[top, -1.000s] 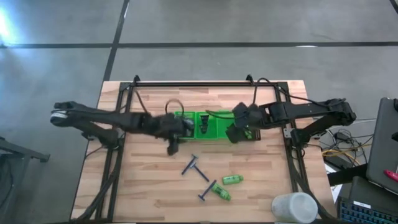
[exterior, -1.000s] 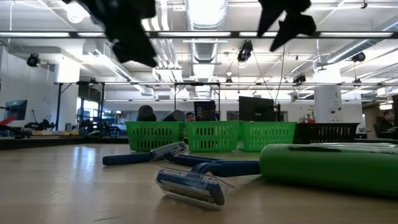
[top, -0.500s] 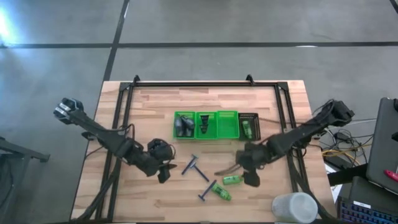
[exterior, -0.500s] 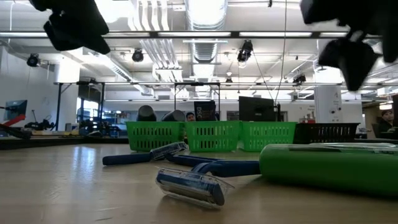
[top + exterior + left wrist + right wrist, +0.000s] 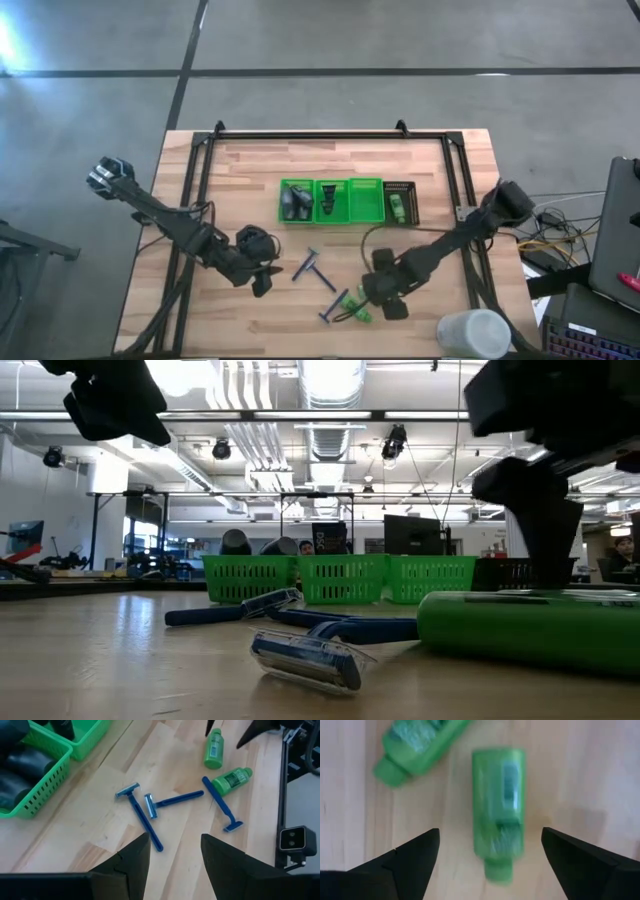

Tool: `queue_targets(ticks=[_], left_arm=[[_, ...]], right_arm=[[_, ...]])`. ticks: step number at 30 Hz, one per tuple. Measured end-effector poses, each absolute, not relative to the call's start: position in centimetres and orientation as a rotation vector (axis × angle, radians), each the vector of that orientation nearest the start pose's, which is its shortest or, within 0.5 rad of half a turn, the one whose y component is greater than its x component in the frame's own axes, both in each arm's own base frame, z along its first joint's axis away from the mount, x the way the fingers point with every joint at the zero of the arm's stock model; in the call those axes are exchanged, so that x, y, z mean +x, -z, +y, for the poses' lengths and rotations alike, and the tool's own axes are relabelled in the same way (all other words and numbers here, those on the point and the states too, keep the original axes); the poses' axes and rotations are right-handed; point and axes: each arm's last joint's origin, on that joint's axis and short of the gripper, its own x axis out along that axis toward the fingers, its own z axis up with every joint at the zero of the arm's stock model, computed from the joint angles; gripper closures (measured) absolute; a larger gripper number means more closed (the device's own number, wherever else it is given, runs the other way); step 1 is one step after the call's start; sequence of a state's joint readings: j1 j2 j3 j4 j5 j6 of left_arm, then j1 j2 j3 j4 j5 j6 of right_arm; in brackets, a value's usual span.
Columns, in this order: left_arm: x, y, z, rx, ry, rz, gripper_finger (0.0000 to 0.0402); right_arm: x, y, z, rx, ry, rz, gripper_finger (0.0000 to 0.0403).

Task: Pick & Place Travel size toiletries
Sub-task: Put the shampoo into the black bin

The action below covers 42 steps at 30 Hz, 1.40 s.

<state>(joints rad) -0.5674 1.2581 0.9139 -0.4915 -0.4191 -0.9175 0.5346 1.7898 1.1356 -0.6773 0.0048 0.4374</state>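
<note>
Two bright green mini bottles lie near the table's front. One [image 5: 498, 810] lies between the fingers of my open right gripper [image 5: 492, 862], which points down at it; the fingertips stand on either side without touching. The other bottle [image 5: 354, 309] lies close by on the table's left side of it. Three blue razors [image 5: 140, 815] [image 5: 172, 802] [image 5: 220, 802] lie flat on the wood left of the bottles. My left gripper [image 5: 262, 277] hangs open above the table, left of the razors, with nothing between its fingers.
The green three-compartment tray [image 5: 365, 218] holds dark items in its left and middle parts. The black bin [image 5: 400, 203] beside it holds a green bottle. A pale round container [image 5: 475, 335] stands at the near right corner. Black frame rails [image 5: 195, 190] run along the table's sides.
My right gripper has left the tray area, gone toward the near edge and come down over a green bottle, turning as it went. My left gripper has swung from the tray toward the near left, then kept still. The toiletries on the table have not moved.
</note>
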Motion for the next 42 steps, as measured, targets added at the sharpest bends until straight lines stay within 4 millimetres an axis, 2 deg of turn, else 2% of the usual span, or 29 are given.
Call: queue_targets(ticks=[5,11,19,22,26,28,31,34,37,39,42], left_arm=[[21.9,-25.8,-12.6,-0.474,-0.201,0.727,0.0222],[21.9,-25.8,-12.6,-0.471,-0.2,0.73,0.0223],[21.9,-25.8,-12.6,-0.448,-0.192,0.732,0.0223],[21.9,-25.8,-12.6,-0.447,-0.192,0.732,0.0223],[21.9,-25.8,-12.5,-0.441,-0.204,0.722,0.0223],[22.0,-25.9,-12.4,-0.437,-0.215,0.715,0.0223],[22.1,-25.9,-12.3,-0.433,-0.221,0.713,0.0223],[22.2,-25.9,-12.0,-0.414,-0.222,0.713,0.0223],[22.3,-25.9,-11.8,-0.396,-0.224,0.713,0.0223],[22.4,-25.8,-11.6,-0.387,-0.226,0.713,0.0223],[22.5,-25.8,-11.5,-0.384,-0.225,0.715,0.0223]], right_arm=[[30.0,-14.2,17.3,0.005,-0.137,1.426,0.0066],[30.7,-13.8,16.8,0.043,-0.134,1.459,0.0128],[30.5,-14.7,14.2,0.103,-0.09,1.462,0.028],[29.9,-16.7,13.2,0.161,-0.034,1.435,0.0299],[27.8,-20.5,11.6,0.36,0.143,1.351,0.0304],[26.1,-22.0,10.2,0.519,0.329,1.3,0.0301],[22.9,-23.4,7.5,0.766,0.629,1.201,0.0276],[20.1,-23.5,4.8,0.959,0.812,1.055,0.0264],[17.9,-22.7,1.8,1.09,0.949,0.94,0.0267],[17.1,-22.0,0.2,1.132,0.999,0.884,0.0273],[16.8,-21.8,-1.7,1.2,1.0,0.789,0.0277]])
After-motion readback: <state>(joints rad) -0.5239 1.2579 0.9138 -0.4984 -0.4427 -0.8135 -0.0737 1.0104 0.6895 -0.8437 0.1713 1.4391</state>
